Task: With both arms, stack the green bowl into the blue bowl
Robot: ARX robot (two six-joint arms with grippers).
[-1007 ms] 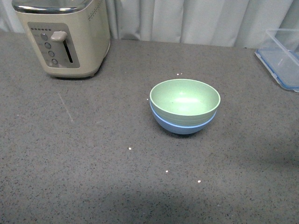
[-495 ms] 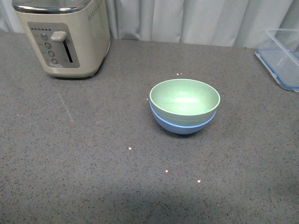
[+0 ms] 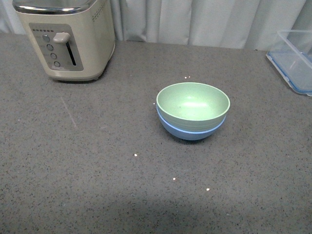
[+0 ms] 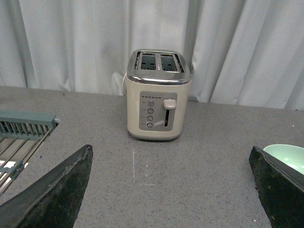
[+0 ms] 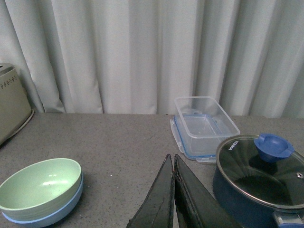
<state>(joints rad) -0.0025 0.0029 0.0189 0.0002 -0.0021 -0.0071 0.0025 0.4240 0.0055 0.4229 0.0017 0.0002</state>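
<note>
Two bowls, nested: green bowl (image 3: 193, 102) sits inside blue bowl (image 3: 191, 130), upright on the grey countertop (image 3: 97, 161).

Count: one green bowl, one blue bowl, one toaster (image 3: 66, 36), one clear plastic container (image 3: 296, 58), one dark blue pot (image 5: 259, 183) with a glass lid (image 5: 261, 168). Green bowl holds nothing; only a band of blue rim shows beneath it. Relative to the nested bowls: toaster stands well apart to the far left, clear container well apart to the far right, empty, lid off. Pot appears only in the right wrist view, just beside the clear container, lid on. Left gripper (image 4: 166, 190): fingers spread wide, grasping nothing. Right gripper (image 5: 173, 199): fingers pressed together, nothing between them. Neither touches the bowls.
</note>
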